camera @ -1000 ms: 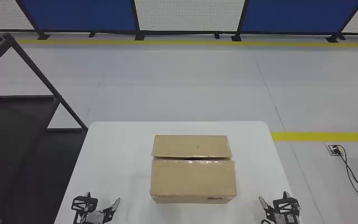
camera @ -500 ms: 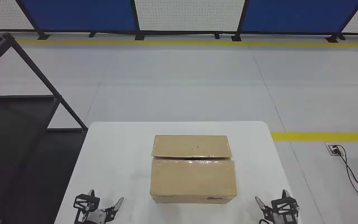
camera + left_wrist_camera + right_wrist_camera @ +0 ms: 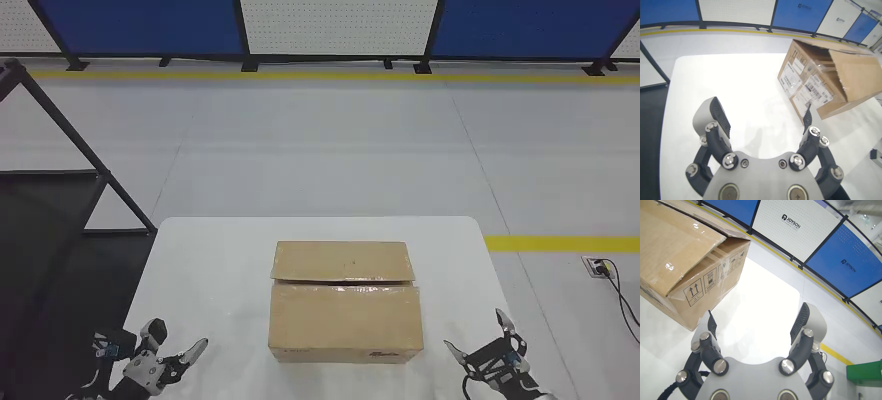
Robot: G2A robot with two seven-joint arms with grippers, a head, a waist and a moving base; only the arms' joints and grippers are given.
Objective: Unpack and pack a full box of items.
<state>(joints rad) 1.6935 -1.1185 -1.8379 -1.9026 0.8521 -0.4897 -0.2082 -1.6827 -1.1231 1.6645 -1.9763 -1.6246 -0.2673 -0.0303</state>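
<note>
Cardboard box sits upright mid-table on the white table, long side facing the robot. Top flaps are folded down but not sealed: a seam runs across the lid and the far flap sits slightly raised. Clear tape hangs on at the flap edge. Shipping labels are on its left end, handling symbols on its right end.

Left gripper is at the table's near-left corner, jaws spread wide, holding nothing, apart from the box. Right gripper is at the near-right corner, likewise spread wide with nothing held, apart from the box. The box lies between them.

Behind the table are a yellow floor line and blue-and-white partition panels.
</note>
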